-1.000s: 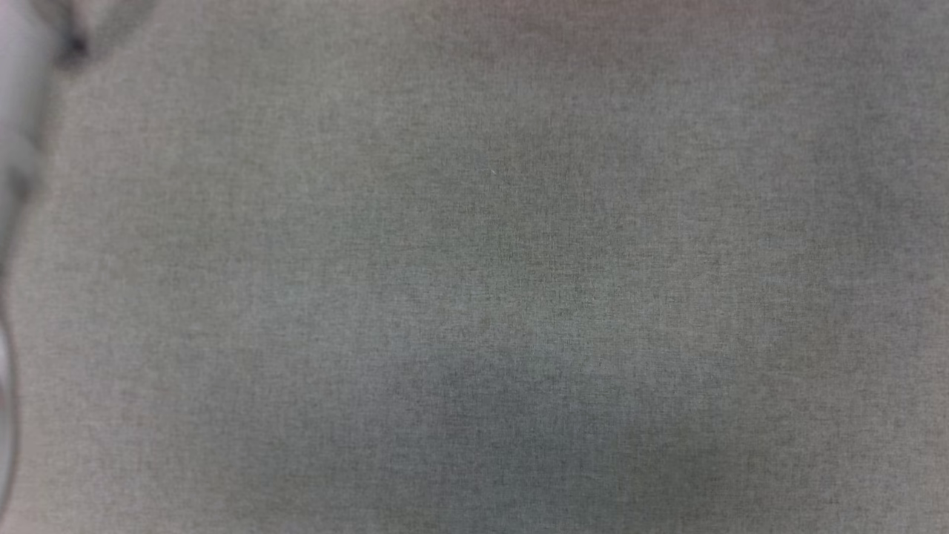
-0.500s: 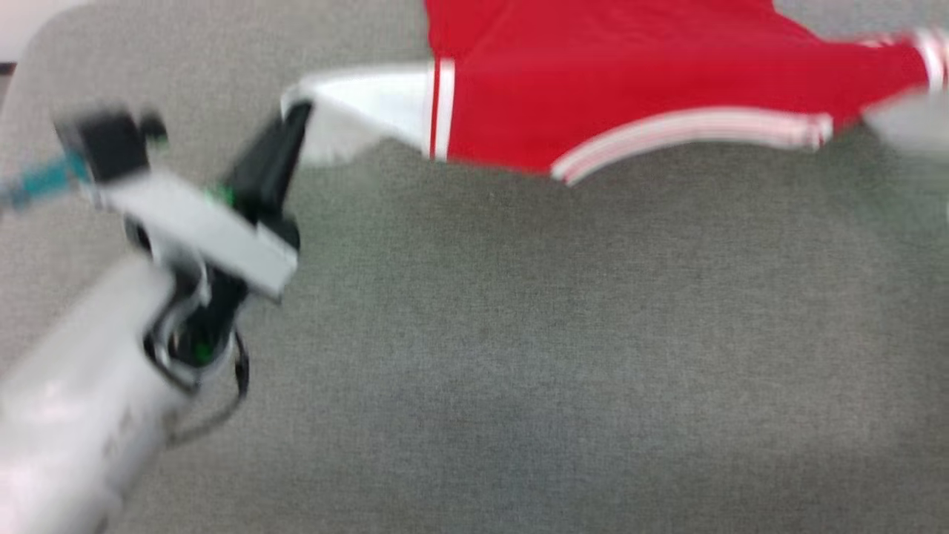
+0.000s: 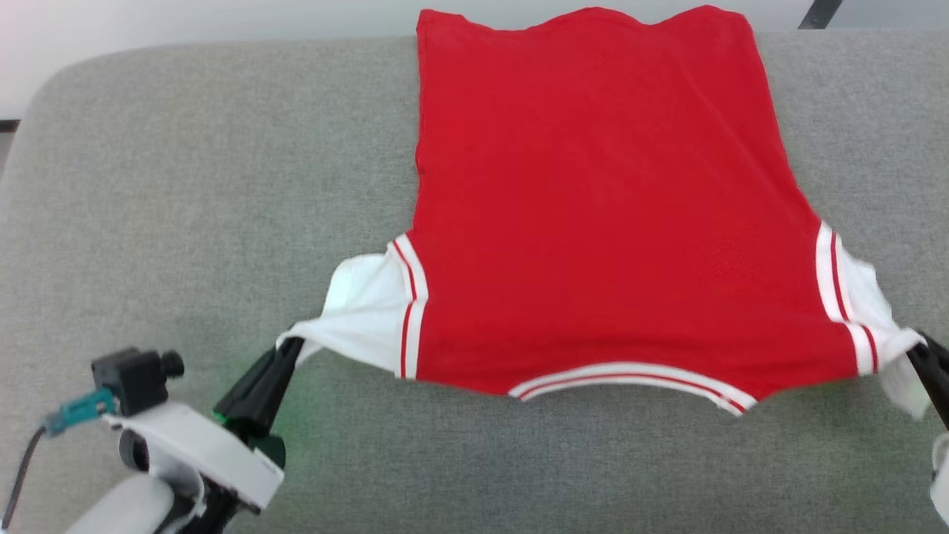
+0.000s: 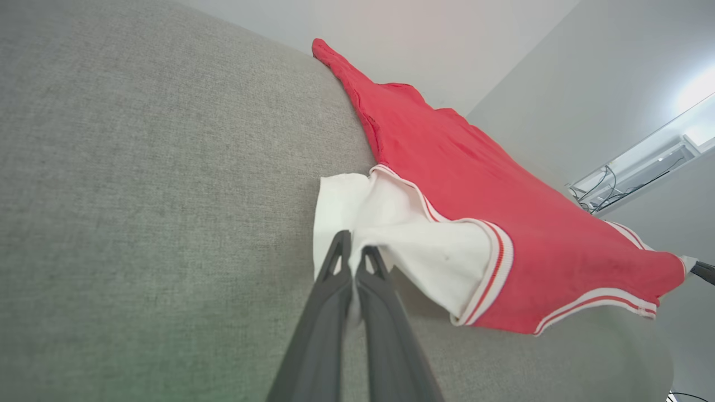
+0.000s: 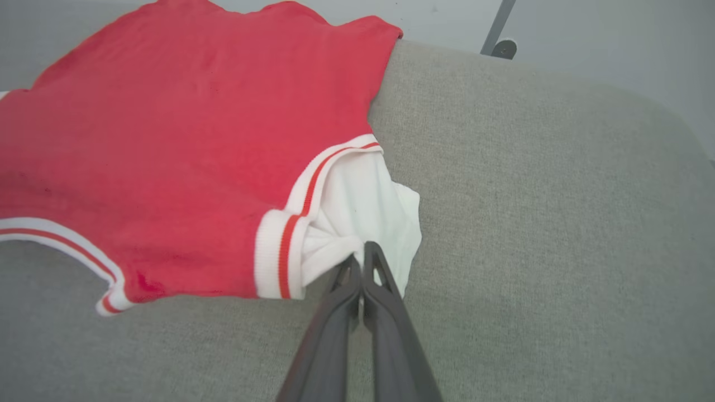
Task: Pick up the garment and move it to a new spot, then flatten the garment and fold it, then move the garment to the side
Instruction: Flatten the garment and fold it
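Note:
The garment (image 3: 593,215), a small red shirt with white sleeves and striped trim, lies spread on the grey cushion (image 3: 185,185), collar toward me and hem at the far edge. My left gripper (image 3: 285,348) is shut on the white left sleeve (image 4: 391,229), its fingers (image 4: 329,296) pinching the cloth. At the right edge of the head view my right gripper (image 3: 919,354) is shut on the white right sleeve (image 5: 357,218), with fingers (image 5: 385,312) closed on the fabric. Both sleeves are pulled outward and slightly lifted.
The grey cushion's rounded far edge (image 3: 222,48) runs just behind the hem, with pale floor beyond. A dark metal leg (image 3: 815,13) stands past the far right corner. Bare cushion lies in front of the collar and on the left.
The head camera has swung from bare grey cushion up to the whole shirt. Both grippers hold the sleeves as half a second ago, and the shirt now lies stretched flat.

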Controlling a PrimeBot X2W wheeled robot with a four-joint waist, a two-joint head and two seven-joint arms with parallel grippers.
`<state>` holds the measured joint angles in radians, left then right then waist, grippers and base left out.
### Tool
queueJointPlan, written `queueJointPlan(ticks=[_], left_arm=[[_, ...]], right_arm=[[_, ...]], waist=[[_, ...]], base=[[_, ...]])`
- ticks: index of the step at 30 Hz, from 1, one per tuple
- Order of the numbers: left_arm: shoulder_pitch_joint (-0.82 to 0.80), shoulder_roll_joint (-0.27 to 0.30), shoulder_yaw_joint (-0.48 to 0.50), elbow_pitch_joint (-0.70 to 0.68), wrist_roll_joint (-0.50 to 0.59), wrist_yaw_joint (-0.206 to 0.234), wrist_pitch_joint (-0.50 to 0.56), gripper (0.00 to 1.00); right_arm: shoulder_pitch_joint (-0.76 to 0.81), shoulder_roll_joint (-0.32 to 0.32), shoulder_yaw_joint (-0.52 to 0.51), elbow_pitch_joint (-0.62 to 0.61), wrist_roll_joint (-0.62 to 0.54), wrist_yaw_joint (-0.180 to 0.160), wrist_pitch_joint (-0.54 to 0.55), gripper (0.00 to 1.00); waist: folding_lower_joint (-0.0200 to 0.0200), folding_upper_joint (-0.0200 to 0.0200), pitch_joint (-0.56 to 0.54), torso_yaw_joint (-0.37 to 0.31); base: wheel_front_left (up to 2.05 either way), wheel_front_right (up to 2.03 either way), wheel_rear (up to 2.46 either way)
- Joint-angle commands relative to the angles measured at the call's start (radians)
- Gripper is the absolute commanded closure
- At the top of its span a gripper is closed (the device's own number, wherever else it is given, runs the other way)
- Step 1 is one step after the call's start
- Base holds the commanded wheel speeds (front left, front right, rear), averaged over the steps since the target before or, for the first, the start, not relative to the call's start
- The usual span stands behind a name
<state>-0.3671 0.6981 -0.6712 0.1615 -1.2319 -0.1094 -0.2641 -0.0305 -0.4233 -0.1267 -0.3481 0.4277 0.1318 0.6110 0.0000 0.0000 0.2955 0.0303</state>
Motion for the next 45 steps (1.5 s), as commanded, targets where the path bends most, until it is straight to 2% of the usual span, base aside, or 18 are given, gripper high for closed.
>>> queueJointPlan(ticks=[1,9,15,19,25,31,36,43,44,45], left_arm=[[0.041,0.010,0.018,-0.030,0.013,0.014,0.000,1.00],[0.225,0.042,0.087,-0.199,0.050,0.089,0.000,1.00],[0.310,0.063,0.110,-0.295,0.075,0.143,0.000,1.00],[0.282,0.059,0.080,-0.278,0.116,0.170,0.025,1.00],[0.200,0.024,0.009,-0.226,0.190,0.184,0.093,1.00],[0.146,-0.016,-0.024,-0.172,0.228,0.183,0.112,1.00],[0.139,-0.045,-0.034,-0.133,0.211,0.172,0.117,1.00],[0.128,-0.051,-0.036,-0.096,0.203,0.159,0.120,1.00],[0.127,-0.050,-0.035,-0.091,0.202,0.157,0.119,1.00],[0.127,-0.049,-0.034,-0.088,0.200,0.156,0.119,1.00]], right_arm=[[0.044,0.019,-0.030,-0.056,0.001,-0.002,0.038,1.00],[0.207,0.080,-0.085,-0.235,0.008,-0.002,0.147,1.00],[0.247,0.073,-0.089,-0.248,-0.002,-0.002,0.172,1.00],[0.215,0.042,-0.027,-0.189,-0.016,-0.002,0.174,1.00],[0.147,-0.025,0.109,-0.050,-0.012,-0.001,0.196,1.00],[0.086,-0.014,0.198,0.081,0.029,-0.001,0.156,1.00],[0.059,0.000,0.241,0.176,0.031,-0.001,0.112,1.00],[0.024,0.005,0.284,0.268,0.023,-0.002,0.060,1.00],[0.017,0.006,0.286,0.270,0.020,-0.002,0.046,0.84],[0.004,0.008,0.280,0.268,0.013,-0.002,0.029,0.54]], waist=[[0.0000,0.0000,0.004,-0.006],[0.0000,0.0000,0.019,-0.016],[0.0000,0.0000,0.023,-0.015],[0.0000,0.0000,0.020,-0.020],[0.0000,0.0000,0.032,-0.015],[0.0000,0.0000,0.066,-0.009],[0.0000,0.0000,0.091,-0.008],[0.0000,0.0000,0.109,-0.015],[0.0000,0.0000,0.109,-0.018],[0.0000,0.0000,0.109,-0.020]], base=[[0.00,0.00,0.00],[0.00,0.00,0.00],[0.00,0.00,0.00],[0.00,0.00,0.00],[0.00,0.00,0.00],[0.00,0.00,0.00],[0.00,0.00,0.00],[0.00,0.00,0.00],[0.00,0.00,0.00],[0.00,0.00,0.00]])
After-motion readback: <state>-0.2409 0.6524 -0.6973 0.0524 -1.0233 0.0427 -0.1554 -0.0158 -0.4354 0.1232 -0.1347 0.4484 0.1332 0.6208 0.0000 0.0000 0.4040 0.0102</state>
